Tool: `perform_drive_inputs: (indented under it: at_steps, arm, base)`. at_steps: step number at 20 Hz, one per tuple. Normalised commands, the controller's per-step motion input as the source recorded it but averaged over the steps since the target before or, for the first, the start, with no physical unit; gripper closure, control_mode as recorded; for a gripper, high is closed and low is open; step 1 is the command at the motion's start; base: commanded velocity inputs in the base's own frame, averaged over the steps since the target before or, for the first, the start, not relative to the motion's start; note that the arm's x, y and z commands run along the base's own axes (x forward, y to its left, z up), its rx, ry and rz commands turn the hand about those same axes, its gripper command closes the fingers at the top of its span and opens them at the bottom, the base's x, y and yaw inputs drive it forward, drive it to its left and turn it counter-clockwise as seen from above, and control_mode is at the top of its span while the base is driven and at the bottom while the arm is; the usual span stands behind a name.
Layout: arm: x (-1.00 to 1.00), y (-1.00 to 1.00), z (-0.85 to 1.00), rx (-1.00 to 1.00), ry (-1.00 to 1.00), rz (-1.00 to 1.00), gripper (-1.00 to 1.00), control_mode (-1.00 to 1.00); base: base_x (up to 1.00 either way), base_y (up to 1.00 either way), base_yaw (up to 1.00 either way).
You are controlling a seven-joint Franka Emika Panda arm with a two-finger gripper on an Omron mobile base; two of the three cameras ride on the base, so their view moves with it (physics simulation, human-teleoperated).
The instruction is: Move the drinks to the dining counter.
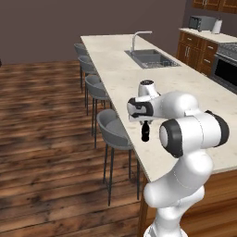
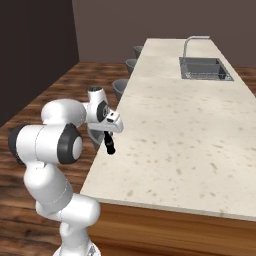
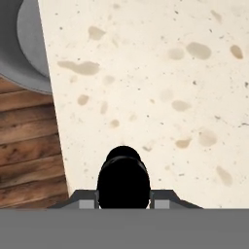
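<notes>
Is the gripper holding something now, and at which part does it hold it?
Yes. The gripper is shut on a small dark bottle, held near its top, and the body hangs below the fingers over the edge of the dining counter.

You've got grey stools (image 1: 112, 127) lined up along the bench's edge, standing on dark wood plank floor (image 1: 46, 139). Far right, look: a microwave (image 1: 202, 22) beside a white paper roll (image 1: 216, 26), both on top of wooden cabinets (image 1: 194, 51), with an oven (image 1: 227, 69) next to them. Behind it all, a plain brown wall (image 1: 46, 28).
</notes>
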Motion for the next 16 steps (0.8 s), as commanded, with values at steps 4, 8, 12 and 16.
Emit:
perform_drive_inputs:
  at_steps: [4, 8, 12, 16]
  arm:
    - [0.0, 0.0, -0.19, 0.0, -0.07, 0.0, 1.0, -1.0]
    - [0.0, 0.0, -0.15, 0.0, -0.02, 0.0, 1.0, -1.0]
    - [0.02, 0.0, -0.04, 0.01, 0.0, 0.0, 1.0, -1.0]
    - [0.13, 0.0, 0.0, 0.01, 0.0, 0.0, 1.0, -1.0]
  base:
    - [0.0, 0.0, 0.0]
    - [0.0, 0.0, 0.0]
    - [0.0, 0.0, 0.0]
    - [0.0, 0.0, 0.0]
